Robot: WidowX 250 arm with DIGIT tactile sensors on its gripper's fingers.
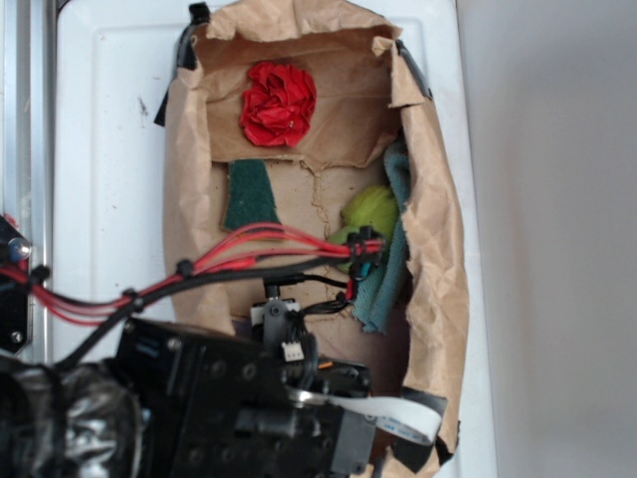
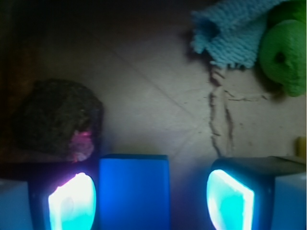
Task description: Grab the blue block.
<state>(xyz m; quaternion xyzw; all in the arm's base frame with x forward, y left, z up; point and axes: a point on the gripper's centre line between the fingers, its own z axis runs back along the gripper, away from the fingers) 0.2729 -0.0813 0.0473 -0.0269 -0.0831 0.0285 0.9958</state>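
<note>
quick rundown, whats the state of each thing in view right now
flat bright blue rectangular block: lying on the paper between the fingers, nearer one, not gripped
gripper: open, low over the block
pale teal knitted cloth: bunched up
brown paper liner: creased, torn
red crumpled cloth: scrunched into a ball
dark green trapezoid sponge: lying flat

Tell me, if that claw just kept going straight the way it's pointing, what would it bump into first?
Most likely the blue block, which sits between the open fingers of the claw, nearer the left one. Behind it is brown paper. Depth is hard to judge.
</note>
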